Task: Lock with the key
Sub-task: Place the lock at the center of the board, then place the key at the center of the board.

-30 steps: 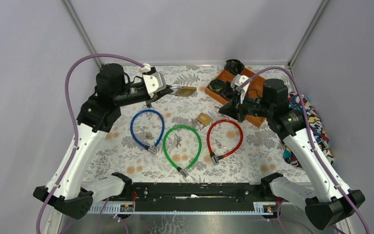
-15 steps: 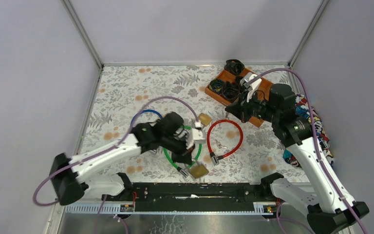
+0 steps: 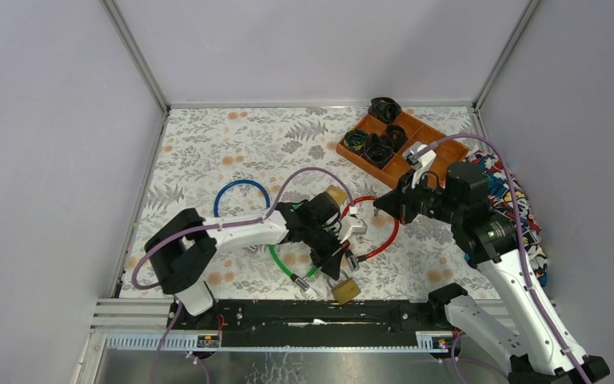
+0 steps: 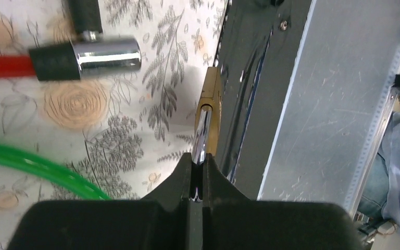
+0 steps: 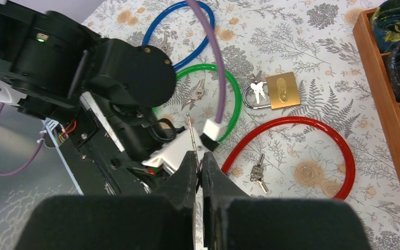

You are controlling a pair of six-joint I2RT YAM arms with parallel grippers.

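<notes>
My left gripper (image 4: 198, 171) pinches the padlock (image 4: 213, 104), my right gripper (image 5: 198, 159) pinches the key (image 5: 189, 130), so I'll line them up slowly.

White tablecloth (image 3: 208, 152) with grey leaf sprigs and orange roses, blue cable loop (image 3: 241, 182), green cable loop (image 5: 208, 66), red cable loop (image 5: 307, 121) — black-and-chrome ends, brass-gold padlock (image 3: 347, 290), orange-brown wooden tray (image 3: 417, 128), silvery key (image 5: 190, 133), purple arm cable (image 5: 212, 52), multicoloured cloth (image 3: 520, 204).

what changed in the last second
The left gripper, shut on a padlock by its shackle, swung it from the far side to the near edge. The right gripper, shut on a key, came slightly nearer. Cable loops, the second padlock and tray stayed.
</notes>
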